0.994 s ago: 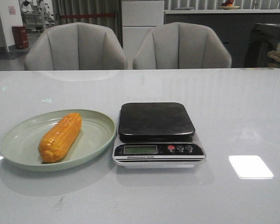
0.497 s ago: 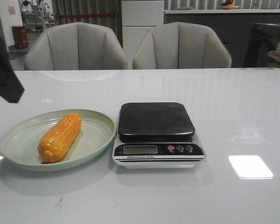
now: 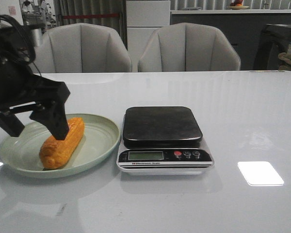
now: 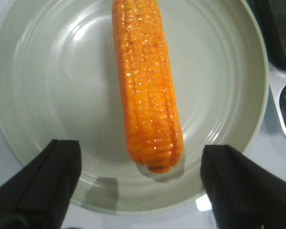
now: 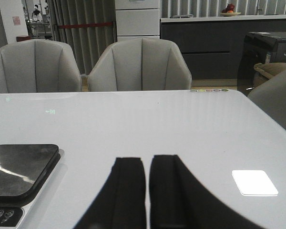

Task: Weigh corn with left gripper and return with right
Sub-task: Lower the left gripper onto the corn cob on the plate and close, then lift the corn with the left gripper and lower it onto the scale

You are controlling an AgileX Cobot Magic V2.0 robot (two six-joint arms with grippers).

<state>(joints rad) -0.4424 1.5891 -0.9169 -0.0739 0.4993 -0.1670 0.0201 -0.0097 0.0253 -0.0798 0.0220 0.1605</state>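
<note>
Left gripper (image 3: pixel 36 128), jaws wide apart, hangs over the corn (image 3: pixel 62 142) at lower left of front view. Cob lies on a green plate (image 3: pixel 99 145), w/ a black scale (image 3: pixel 162 126) beside it at center. Right gripper (image 5: pixel 147 191) fingers nearly together, holding nothing.

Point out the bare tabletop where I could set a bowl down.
The white glossy tabletop is bare right of the black-topped kitchen scale, behind it toward the chairs, and along the near edge. The left is crowded: the pale green round plate holds the orange-yellow corn cob, with the open black left claw over it.
</note>
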